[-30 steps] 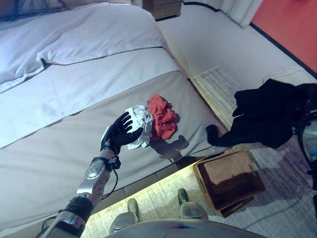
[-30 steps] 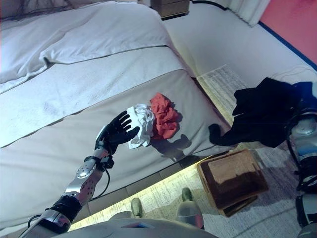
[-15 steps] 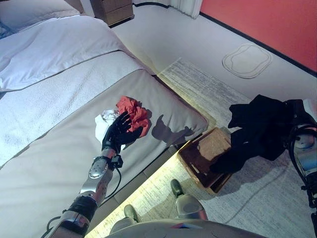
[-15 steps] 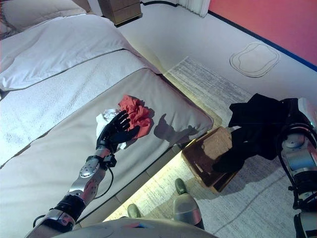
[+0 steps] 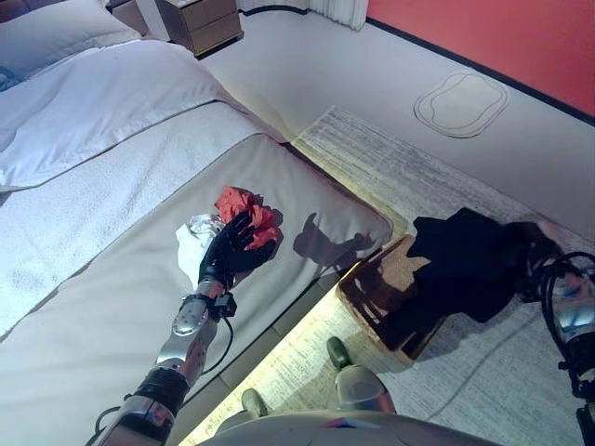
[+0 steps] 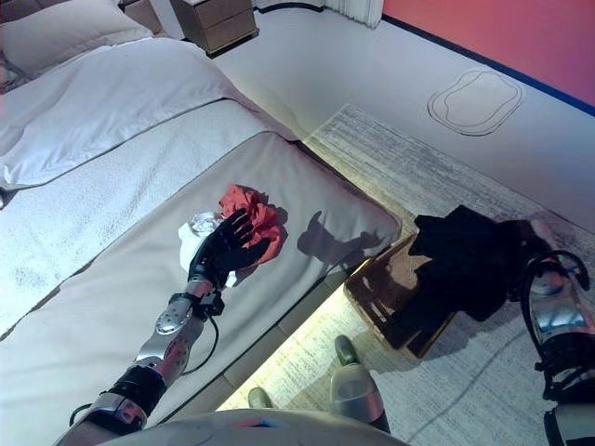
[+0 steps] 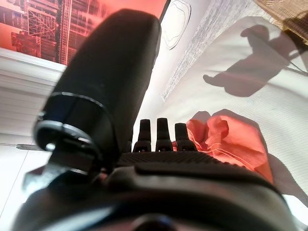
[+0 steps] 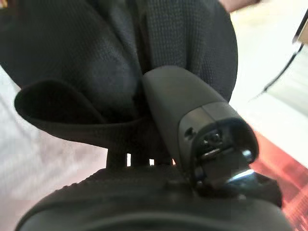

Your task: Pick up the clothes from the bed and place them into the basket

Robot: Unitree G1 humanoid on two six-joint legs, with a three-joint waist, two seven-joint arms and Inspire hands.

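Observation:
A crumpled red garment (image 5: 244,206) and a white garment (image 5: 193,240) lie together on the grey bed cover (image 5: 112,307), near the bed's edge. My left hand (image 5: 232,251) is open, its fingers spread over the red garment; the left wrist view shows its straight fingers (image 7: 158,131) reaching to the red cloth (image 7: 231,144). My right hand (image 8: 192,110) is shut on a black garment (image 5: 465,265), thumb pressed into the cloth (image 8: 96,72). The garment hangs over and partly covers the brown basket (image 5: 370,293) on the floor beside the bed.
A white duvet (image 5: 102,102) and a pillow (image 5: 56,28) cover the far half of the bed. A wooden nightstand (image 5: 195,23) stands at the head. A pale rug (image 5: 390,158) lies beside the bed, under the basket. A red wall (image 5: 502,37) runs behind.
The camera has swung right. My left hand has moved across from beside the white garment to over the red one. My right hand has brought the black garment lower, over the basket.

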